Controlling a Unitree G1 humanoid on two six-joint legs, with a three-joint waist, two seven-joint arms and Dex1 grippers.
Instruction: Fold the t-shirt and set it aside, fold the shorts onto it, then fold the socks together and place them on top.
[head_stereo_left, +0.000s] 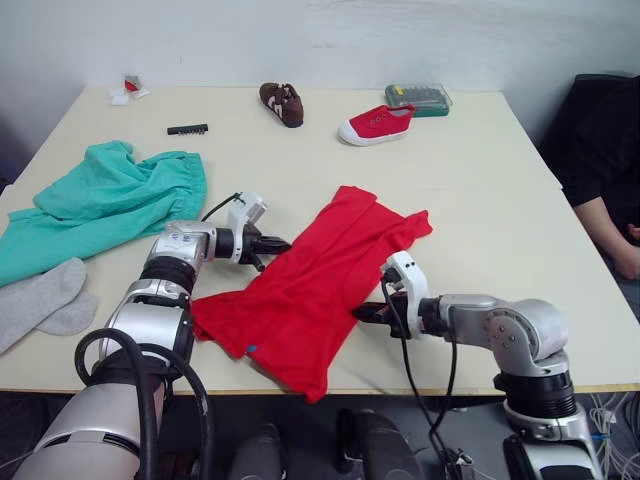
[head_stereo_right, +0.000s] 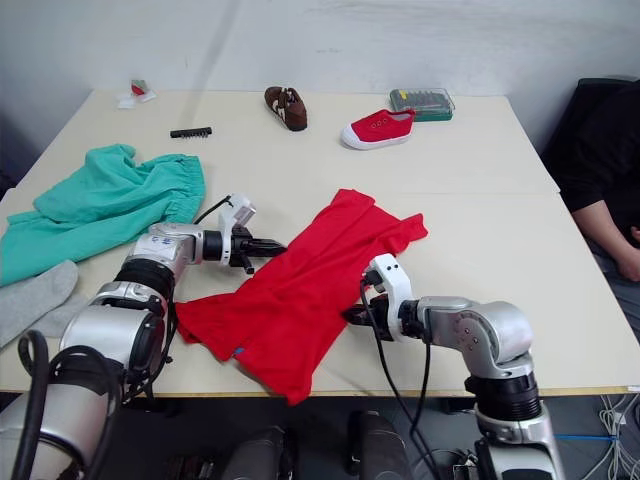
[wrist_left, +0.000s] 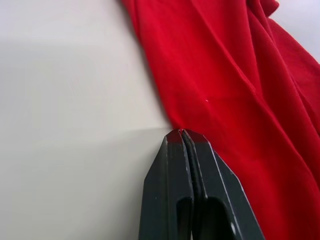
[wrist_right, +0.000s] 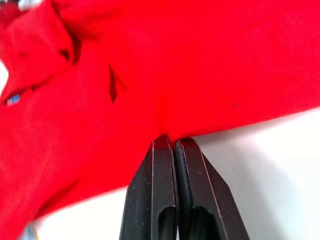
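The t-shirt (head_stereo_left: 310, 290) lies bunched and rumpled near the front edge of the table (head_stereo_left: 480, 210), running diagonally from the front toward the middle. The right hand (head_stereo_left: 362, 313) is at its right edge, fingers pressed together and pinching the red cloth, as the right wrist view shows. The left hand (head_stereo_left: 272, 245) is at the shirt's left edge, its fingers (wrist_left: 187, 170) likewise closed with the tips clamped on the fabric hem.

To the left, at the table's near left edge, the socks (head_stereo_left: 40, 300) lie flat, one overlapping the other. Just beyond them the shorts (head_stereo_left: 100, 205) lie crumpled, the gathered waistband toward the middle of the table.

Farther back sit a small black comb-like strip (head_stereo_left: 187, 129), a brown shoe (head_stereo_left: 282, 103), a red shoe (head_stereo_left: 376, 124) with a white sole, and a transparent box (head_stereo_left: 418, 98) behind it. A person in black (head_stereo_left: 600, 150) sits at the table's right side.
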